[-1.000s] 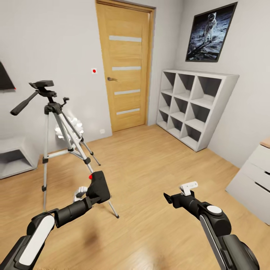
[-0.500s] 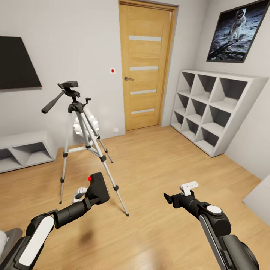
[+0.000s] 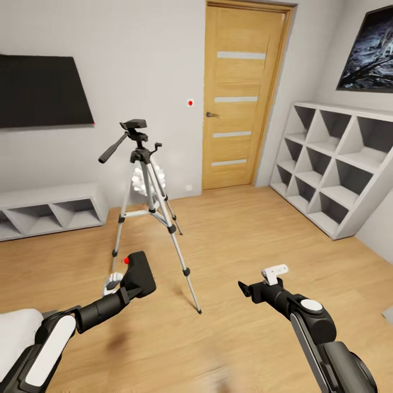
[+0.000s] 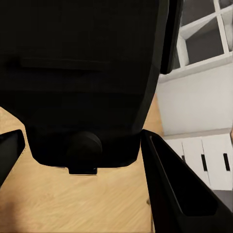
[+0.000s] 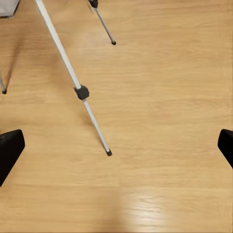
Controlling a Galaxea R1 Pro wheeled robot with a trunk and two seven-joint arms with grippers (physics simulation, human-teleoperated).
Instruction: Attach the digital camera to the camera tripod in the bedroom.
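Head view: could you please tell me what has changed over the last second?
The camera swung left: the door, camera tripod and cube shelf slid right in the picture, and most of the wall TV came into sight. Nothing in the room moved. The left end effector stays shut on the digital camera; the right end effector stays open and empty.

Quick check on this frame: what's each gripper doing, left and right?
Left gripper: shut on the digital camera.
Right gripper: open, holding nothing.
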